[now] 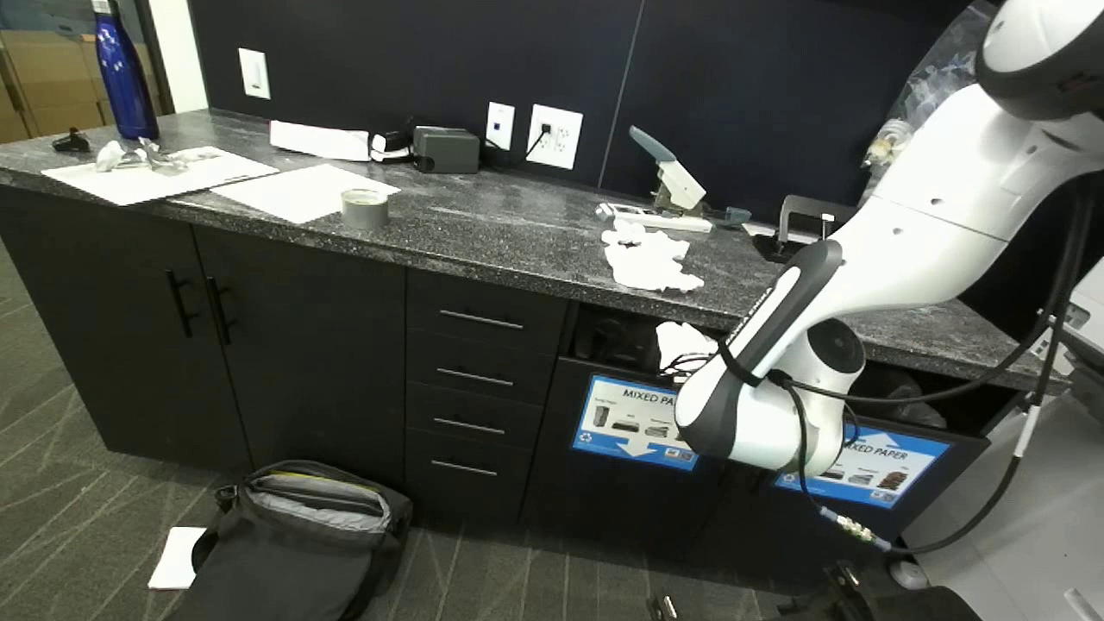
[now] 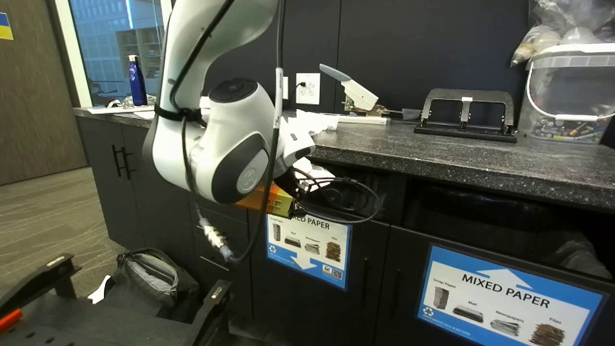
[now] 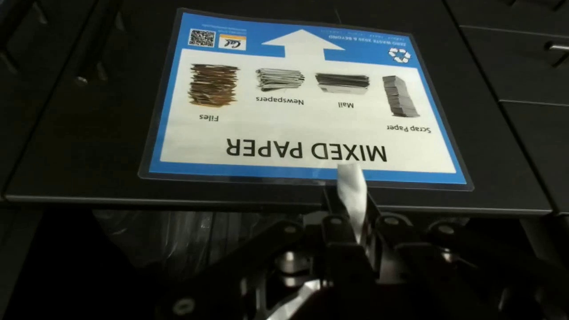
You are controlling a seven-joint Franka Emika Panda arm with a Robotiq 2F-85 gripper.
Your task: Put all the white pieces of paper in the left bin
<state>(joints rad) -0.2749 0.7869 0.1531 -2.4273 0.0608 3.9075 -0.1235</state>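
Note:
My gripper [image 3: 351, 204] is shut on a crumpled white paper, whose end [image 3: 353, 184] sticks out between the fingertips in the wrist view. The paper also shows at the opening of the left bin in both exterior views [image 1: 684, 345] [image 2: 312, 175]. The left bin [image 1: 638, 470] is a black cabinet with a slot above a "Mixed Paper" sign [image 2: 307, 250]. In the wrist view the fingers are over its slot and clear liner [image 3: 186, 235]. More crumpled white paper [image 1: 647, 263] lies on the counter. Two flat white sheets [image 1: 293, 194] [image 1: 86, 177] lie at the counter's far left.
The counter [image 1: 500, 233] overhangs the slot. It bears a tape roll [image 1: 365, 210], stapler [image 1: 677, 185], hole punch [image 2: 463, 115], blue bottle [image 1: 125, 78] and clear bucket [image 2: 567, 96]. The right bin [image 2: 509, 240] is beside the left one. Loose cables [image 2: 365, 211] hang near the wrist.

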